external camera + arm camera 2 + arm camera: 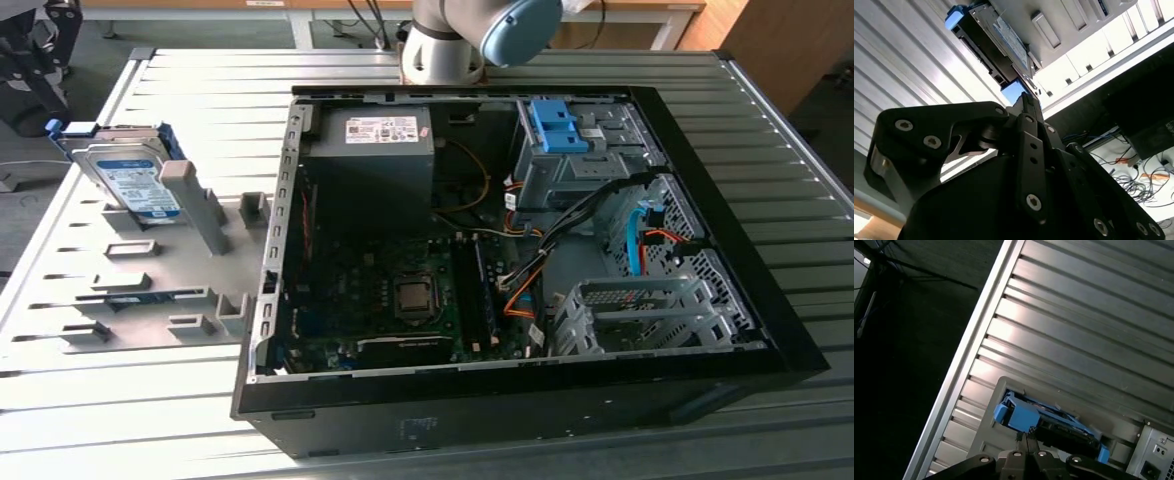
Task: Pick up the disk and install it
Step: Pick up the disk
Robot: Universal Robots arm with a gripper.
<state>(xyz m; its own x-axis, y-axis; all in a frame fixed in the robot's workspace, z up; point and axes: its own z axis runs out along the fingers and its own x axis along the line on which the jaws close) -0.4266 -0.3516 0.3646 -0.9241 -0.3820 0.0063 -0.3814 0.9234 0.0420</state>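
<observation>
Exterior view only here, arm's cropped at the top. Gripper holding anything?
Observer: No. In both wrist views the gripper is empty, fingers shut together.
Operator: Pointed at what?
Observer: The flat silver metal disk in a blue plastic frame; in the first wrist view it sits beyond the fingertips, apart from them.
Operator: Disk's far face?
Observer: Dark, in the second wrist view, opposite the labelled face.
</observation>
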